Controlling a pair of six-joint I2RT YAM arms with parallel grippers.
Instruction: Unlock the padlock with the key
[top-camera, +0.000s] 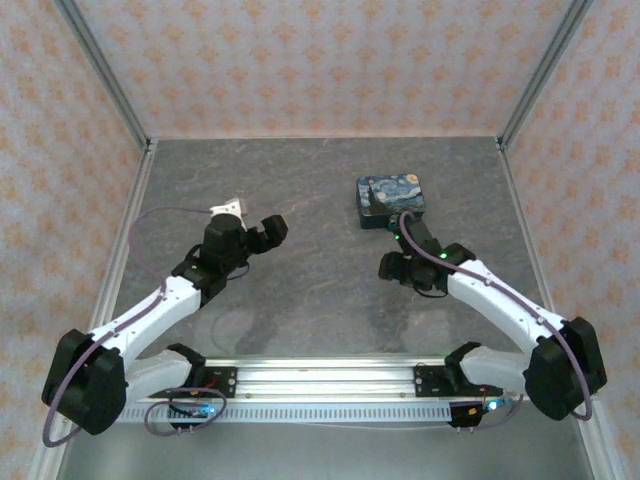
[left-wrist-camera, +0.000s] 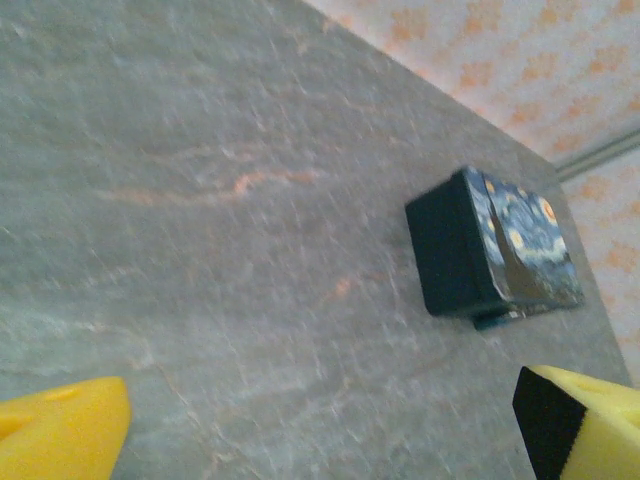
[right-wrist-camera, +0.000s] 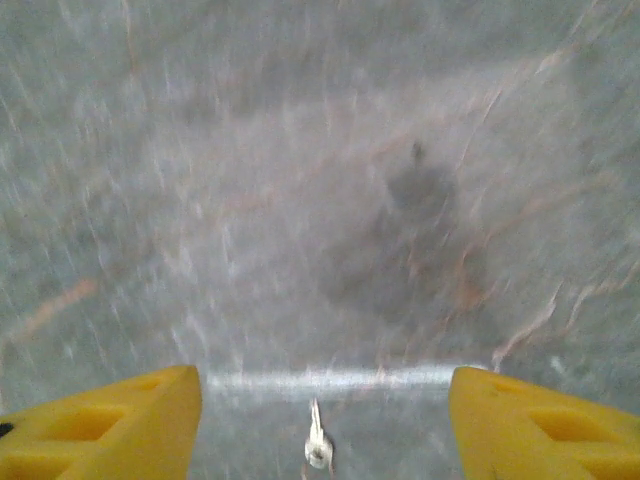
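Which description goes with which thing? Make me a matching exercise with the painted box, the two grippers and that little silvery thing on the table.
Things
1. blue night-sky box
2. left gripper
3. right gripper
4. small silvery key-like piece

Descriptions
A. silvery, lying between two yellow fingers
B. open over bare table, left of centre
C. far side, right of centre, painted face up
D. open, just on the near side of the box

Pairs: 1-C, 2-B, 3-D, 4-A
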